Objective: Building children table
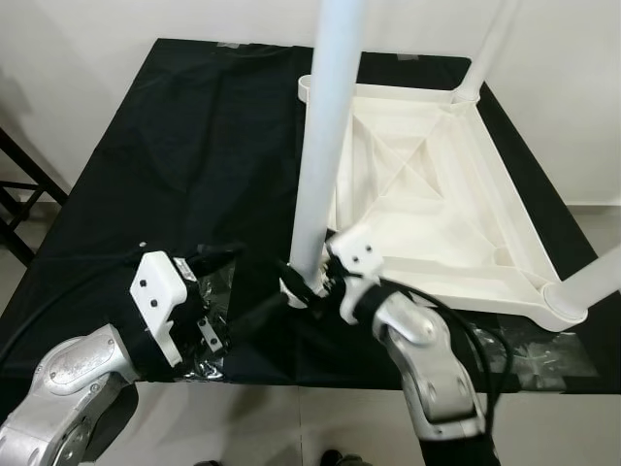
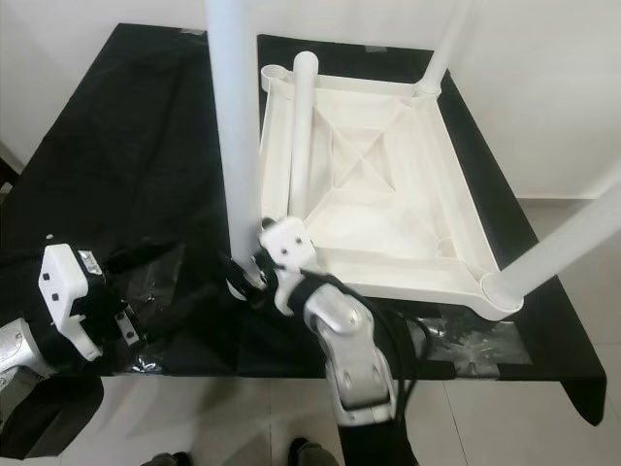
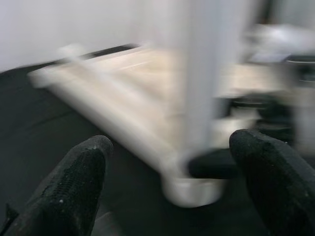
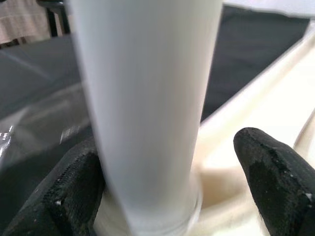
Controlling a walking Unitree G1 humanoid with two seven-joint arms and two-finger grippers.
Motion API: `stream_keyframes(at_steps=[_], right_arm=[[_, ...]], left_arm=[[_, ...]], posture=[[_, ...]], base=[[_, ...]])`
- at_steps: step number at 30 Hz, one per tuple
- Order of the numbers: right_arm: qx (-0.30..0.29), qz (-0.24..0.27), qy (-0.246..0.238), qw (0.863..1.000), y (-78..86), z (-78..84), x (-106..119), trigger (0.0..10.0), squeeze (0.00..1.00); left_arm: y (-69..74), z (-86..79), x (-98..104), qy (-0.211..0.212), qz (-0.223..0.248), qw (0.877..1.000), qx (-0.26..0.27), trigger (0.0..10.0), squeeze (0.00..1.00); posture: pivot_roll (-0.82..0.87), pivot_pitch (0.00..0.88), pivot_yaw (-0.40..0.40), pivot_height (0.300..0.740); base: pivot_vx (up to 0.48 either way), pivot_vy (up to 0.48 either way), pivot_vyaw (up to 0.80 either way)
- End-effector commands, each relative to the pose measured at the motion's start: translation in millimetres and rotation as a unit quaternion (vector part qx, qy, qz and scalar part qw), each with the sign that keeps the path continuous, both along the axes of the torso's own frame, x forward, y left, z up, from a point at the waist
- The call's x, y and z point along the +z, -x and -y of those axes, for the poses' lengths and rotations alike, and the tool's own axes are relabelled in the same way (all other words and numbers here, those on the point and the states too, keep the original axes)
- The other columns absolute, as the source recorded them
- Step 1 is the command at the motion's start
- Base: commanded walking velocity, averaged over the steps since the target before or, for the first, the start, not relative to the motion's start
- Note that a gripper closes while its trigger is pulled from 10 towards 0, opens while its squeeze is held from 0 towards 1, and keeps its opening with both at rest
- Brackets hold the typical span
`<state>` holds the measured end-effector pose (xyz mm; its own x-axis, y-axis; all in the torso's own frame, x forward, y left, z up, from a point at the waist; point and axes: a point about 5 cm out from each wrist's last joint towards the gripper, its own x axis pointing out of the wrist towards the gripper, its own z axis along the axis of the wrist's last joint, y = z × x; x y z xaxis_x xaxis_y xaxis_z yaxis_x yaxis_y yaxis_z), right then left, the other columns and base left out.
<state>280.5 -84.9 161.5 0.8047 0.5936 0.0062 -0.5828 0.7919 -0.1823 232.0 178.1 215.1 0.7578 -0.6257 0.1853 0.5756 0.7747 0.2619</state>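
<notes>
A white children's table top [image 1: 437, 209] lies upside down on the black-covered table [image 1: 194, 146]. White legs stand in its far right corner [image 1: 490, 44] and near right corner [image 1: 597, 282]. A third leg [image 1: 325, 136] stands upright in the near left corner. My right gripper [image 1: 303, 288] is open and straddles that leg's base; in the right wrist view one finger [image 4: 69, 196] touches the leg [image 4: 147, 108] and the other finger [image 4: 275, 182] is apart from it. My left gripper [image 1: 254, 283] is open just left of the base, with nothing between its fingers [image 3: 74, 187]. Another leg [image 2: 301, 131] lies along the top's left side.
A clear piece of plastic lies under my left gripper at the table's front edge. A second clear piece [image 1: 529, 357] lies at the front right. A dark frame [image 1: 24, 199] stands off the table's left side. Bare black cloth fills the left half.
</notes>
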Motion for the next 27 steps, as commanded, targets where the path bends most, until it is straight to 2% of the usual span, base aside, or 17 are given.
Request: stream_keyframes(at_steps=[1,2,5,6,7,13,16,19,20,22,23,25,26,27], right_arm=[[-0.034,0.005,0.008,0.999,4.0,11.3,-3,10.0,1.0],[-0.034,0.005,0.008,0.999,4.0,11.3,-3,10.0,1.0],[-0.062,-0.002,0.01,0.998,7.1,22.8,-7,10.0,1.0],[-0.064,-0.002,0.009,0.998,7.4,24.6,-7,10.0,0.37],[-0.08,-0.005,0.014,0.997,7.0,30.5,-9,10.0,0.0],[-0.126,-0.011,0.022,0.992,12.3,48.1,-13,10.0,0.0],[-0.154,-0.014,0.014,0.988,18.9,57.5,-15,10.0,0.0],[-0.156,-0.008,0.001,0.988,21.5,58.6,-12,10.0,0.0],[-0.137,-0.001,-0.021,0.99,25.1,55.9,-9,10.0,0.0],[-0.137,-0.001,-0.021,0.99,25.1,55.9,-9,10.0,0.0],[-0.098,0.006,-0.04,0.994,29.6,49.9,-5,10.0,0.0],[0.018,0.018,-0.051,0.998,39.3,35.2,3,10.0,0.0],[0.056,0.025,-0.054,0.997,41.0,32.3,7,10.0,0.0],[0.056,0.025,-0.054,0.997,41.0,32.3,7,10.0,0.0]], left_arm=[[-4.4,-13.2,-10,0.007,-0.029,0.998,0.064,10.0,0.0],[-4.4,-13.2,-10,0.007,-0.029,0.998,0.064,10.0,0.0],[-4.3,-23.9,-18,0.025,-0.045,0.992,0.118,10.0,0.0],[-3.9,-25.0,-20,0.027,-0.046,0.991,0.124,10.0,0.0],[-3.1,-29.1,-26,0.035,-0.059,0.987,0.148,10.0,0.0],[4.9,-33.0,-48,0.064,-0.093,0.972,0.204,10.0,0.0],[13.2,-20.3,-64,0.077,-0.119,0.967,0.21,10.0,0.0],[15.8,-14.6,-66,0.083,-0.124,0.967,0.208,10.0,0.0],[18.0,-8.9,-68,0.089,-0.127,0.967,0.205,10.0,0.0],[18.0,-8.9,-68,0.089,-0.127,0.967,0.205,10.0,0.0],[19.1,-4.4,-68,0.095,-0.129,0.966,0.201,10.0,0.0],[18.4,-0.3,-66,0.092,-0.123,0.969,0.193,10.0,0.0],[17.2,-1.0,-63,0.089,-0.117,0.971,0.191,10.0,0.0],[17.2,-1.0,-63,0.089,-0.117,0.971,0.191,10.0,0.0]], posture=[[0.07,0.226,-0.085,0.74],[0.07,0.226,-0.085,0.74],[0.07,0.233,-0.074,0.74],[0.07,0.233,-0.074,0.74],[0.08,0.238,-0.071,0.74],[0.08,0.244,-0.072,0.74],[0.08,0.242,-0.07,0.74],[0.08,0.248,-0.07,0.74],[0.08,0.247,-0.068,0.74],[0.08,0.247,-0.068,0.74],[0.08,0.246,-0.065,0.74],[0.08,0.244,-0.061,0.74],[0.08,0.242,-0.06,0.74],[0.08,0.242,-0.06,0.74]], base=[[0.0,0.0,0.0],[0.0,0.0,0.0],[0.0,0.0,0.0],[0.0,0.0,0.0],[0.0,0.0,0.0],[0.0,0.0,0.0],[0.0,0.0,0.0],[0.0,0.0,0.0],[0.0,0.0,0.0],[0.0,0.0,0.0],[0.0,0.0,0.0],[0.0,0.0,0.0],[0.0,0.0,0.0],[0.0,0.0,0.0]])
